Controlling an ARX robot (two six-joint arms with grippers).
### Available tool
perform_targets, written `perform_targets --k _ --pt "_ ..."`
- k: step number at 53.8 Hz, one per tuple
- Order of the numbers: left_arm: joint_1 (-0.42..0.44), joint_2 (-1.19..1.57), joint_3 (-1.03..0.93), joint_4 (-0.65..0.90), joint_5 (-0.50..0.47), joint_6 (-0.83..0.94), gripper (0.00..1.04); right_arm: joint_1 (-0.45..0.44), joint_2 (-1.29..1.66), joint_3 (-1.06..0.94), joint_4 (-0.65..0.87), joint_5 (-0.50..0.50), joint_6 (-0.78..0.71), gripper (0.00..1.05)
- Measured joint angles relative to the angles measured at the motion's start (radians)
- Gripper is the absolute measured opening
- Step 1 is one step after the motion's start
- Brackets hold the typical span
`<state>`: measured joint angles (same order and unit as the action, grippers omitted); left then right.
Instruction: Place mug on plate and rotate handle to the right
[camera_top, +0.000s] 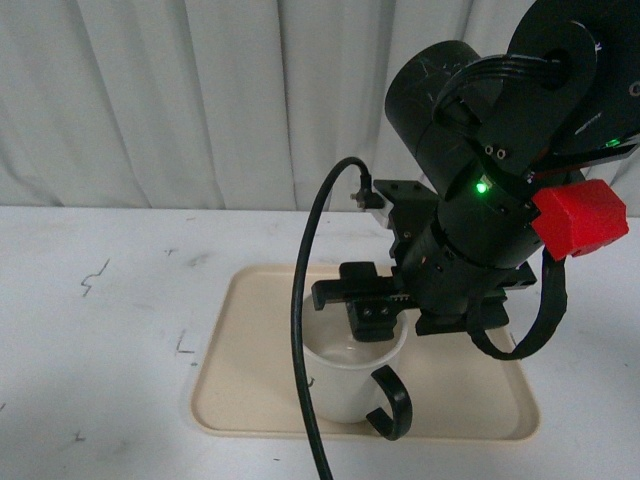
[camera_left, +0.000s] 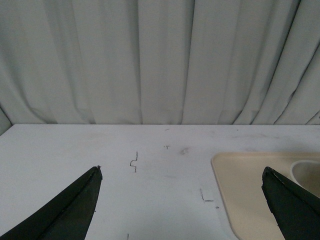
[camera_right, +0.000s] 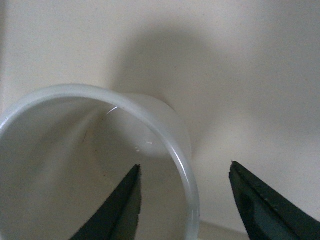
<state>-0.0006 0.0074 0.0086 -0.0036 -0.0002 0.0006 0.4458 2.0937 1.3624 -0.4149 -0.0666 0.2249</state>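
Mug (camera_top: 345, 385) is on plate (camera_top: 250, 345). Handle (camera_top: 393, 404) points mostly toward me, so rotation is left. Right end effector (camera_right: 184, 167) is spread, straddling the mug wall. Left end effector (camera_left: 181, 170) is spread and holds nothing.

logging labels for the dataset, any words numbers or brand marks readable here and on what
No text can be read in any view.
Right arm's black housing: faint pale specks, maybe print, too small to read.
Table: short dark pen squiggles, not letters.
Mug and plate: no print showing.
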Motion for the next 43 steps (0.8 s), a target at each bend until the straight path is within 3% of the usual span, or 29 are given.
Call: perform_targets --k 5,16,25,28,30,38,43 --pt "0.0 0.0 0.0 0.0 0.0 0.0 0.98 -0.005 -0.002 0.005 -0.01 -0.005 -0.013 0.33" --pt "0.0 0.0 0.0 0.0 0.0 0.0 0.98 -0.043 -0.01 0.066 -0.12 -0.022 -0.124 0.03" --pt "0.0 0.0 0.0 0.0 0.0 0.0 0.98 -0.086 -0.023 0.172 -0.186 -0.056 -0.264 0.03" --pt "0.0 0.0 0.0 0.0 0.0 0.0 0.98 -0.1 -0.029 0.217 -0.214 -0.062 -0.357 0.03" --pt "0.0 0.0 0.0 0.0 0.0 0.0 0.98 -0.108 -0.032 0.258 -0.224 -0.081 -0.535 0.03" --pt "0.0 0.0 0.0 0.0 0.0 0.0 0.98 -0.106 -0.032 0.27 -0.303 -0.195 -0.813 0.03" --pt "0.0 0.0 0.0 0.0 0.0 0.0 0.98 -0.098 -0.031 0.275 -0.331 -0.214 -0.938 0.03"
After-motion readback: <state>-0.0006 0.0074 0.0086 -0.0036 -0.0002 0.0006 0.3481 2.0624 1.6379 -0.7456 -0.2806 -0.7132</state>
